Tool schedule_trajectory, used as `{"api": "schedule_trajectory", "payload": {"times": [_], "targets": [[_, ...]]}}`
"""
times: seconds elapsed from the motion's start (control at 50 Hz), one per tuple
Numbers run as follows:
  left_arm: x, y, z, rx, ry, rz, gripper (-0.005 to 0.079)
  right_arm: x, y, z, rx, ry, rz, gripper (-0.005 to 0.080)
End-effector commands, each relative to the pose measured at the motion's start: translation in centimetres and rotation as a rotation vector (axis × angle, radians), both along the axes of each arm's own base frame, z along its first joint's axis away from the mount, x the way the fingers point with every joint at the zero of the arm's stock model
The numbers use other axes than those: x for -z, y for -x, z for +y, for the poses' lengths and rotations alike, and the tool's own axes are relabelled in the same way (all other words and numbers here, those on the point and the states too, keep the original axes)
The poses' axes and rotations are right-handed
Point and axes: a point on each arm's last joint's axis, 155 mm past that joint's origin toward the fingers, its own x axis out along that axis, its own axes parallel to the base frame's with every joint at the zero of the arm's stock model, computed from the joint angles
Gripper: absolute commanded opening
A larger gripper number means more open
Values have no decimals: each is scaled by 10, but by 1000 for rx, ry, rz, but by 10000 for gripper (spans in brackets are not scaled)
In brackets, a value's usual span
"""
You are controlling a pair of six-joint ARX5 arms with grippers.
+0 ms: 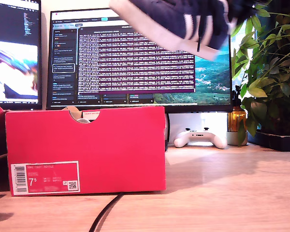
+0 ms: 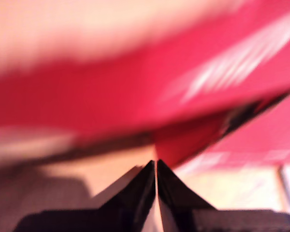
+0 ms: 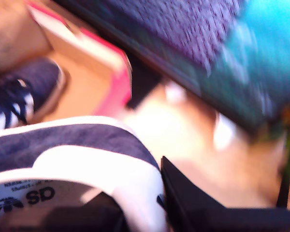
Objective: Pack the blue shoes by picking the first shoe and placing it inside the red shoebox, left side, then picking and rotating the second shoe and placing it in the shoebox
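Where its label (image 1: 45, 178) reads "7.5", red shoebox (image 1: 85, 150) stands.

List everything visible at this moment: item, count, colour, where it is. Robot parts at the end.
Blue shoes: two, navy with white stripes and soles. One is in the air at the top of the exterior view, in front of the monitor; the other lies inside the box in the second wrist view.
Red shoebox: one, pinkish-red, on the desk at the exterior view's left, white label reading 7.5.
Monitors: two, lit, behind the box.
Game controller: one, white, under the monitor.
Plant: one, green, at the exterior view's right.
Amber bottle: one, beside the plant.
Cable: one, black, on the desk.
My first pincer: black, shut, empty, near the box.
My second pincer: black, clamped on the airborne shoe's heel.
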Motion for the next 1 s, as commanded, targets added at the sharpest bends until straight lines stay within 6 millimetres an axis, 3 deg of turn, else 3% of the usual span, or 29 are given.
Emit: {"api": "schedule_trajectory", "payload": {"times": [0.0, 0.28, 0.7, 0.82, 0.98], "targets": [[1, 2, 0, 6, -1, -18, -21, -31, -5, 12, -18, -38, -97, -11], [-27, -9, -4, 6, 33, -134, -21, -35, -35, 45, -81, 101, -274, -11], [-40, -13, -5, -1, 63, -175, -21, -38, -65, 103, -207, 276, -525, -11], [-40, -13, -5, -6, 74, -168, -21, -31, -67, 114, -250, 325, -553, -11], [-40, -13, -5, -6, 74, -168, -21, -8, -68, 126, -307, 387, -533, -11]]}}
